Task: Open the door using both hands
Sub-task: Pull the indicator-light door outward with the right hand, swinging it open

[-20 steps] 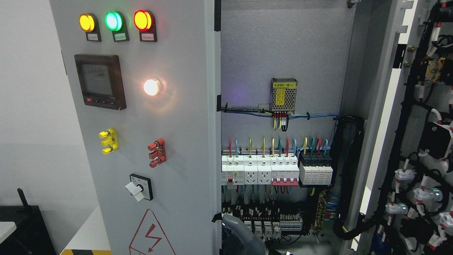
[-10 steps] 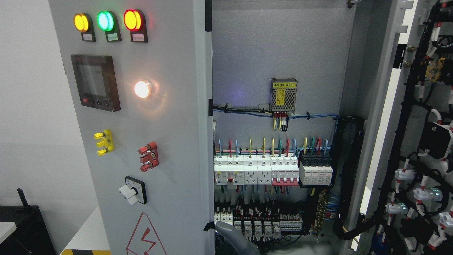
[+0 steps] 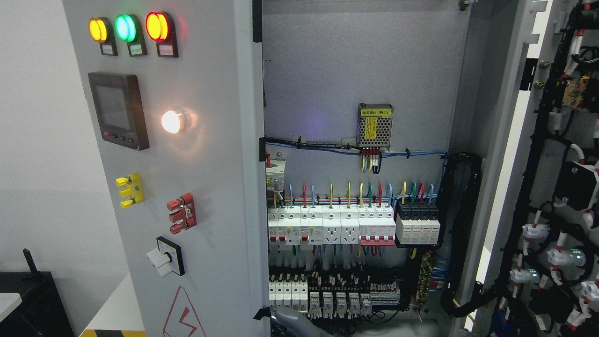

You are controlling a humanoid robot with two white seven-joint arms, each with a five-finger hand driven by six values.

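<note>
The big grey metal left door (image 3: 210,187) of the power cabinet stands swung out, filling the picture from 9 o'clock to the middle. On its front, up at 11 o'clock, three round lamps (image 3: 127,28) glow yellow, green and red in a row. Below them sits a dark square screen (image 3: 118,110), and just beside it at 3 o'clock a round white lamp (image 3: 171,121) shines. Lower down are a yellow plug block (image 3: 129,190) and a red plug block (image 3: 181,213), then a white turn knob on a black plate (image 3: 164,256). A red lightning sign (image 3: 184,316) is at the door's 6 o'clock.

The grey right door (image 3: 503,154) is open too, at 3 o'clock, with black cables and white plugs (image 3: 545,262) on its inner side.

Between the doors you can see inside the cabinet. A small metal box with a yellow label (image 3: 375,125) hangs on the back wall. Under it runs a row of white switches (image 3: 327,228) with colourful wires.

At 6 o'clock, touching the left door's lower edge, a grey robot hand (image 3: 292,320) peeks in. Only a small part shows, so I cannot tell if it is wide or closed, or which arm it is on.
</note>
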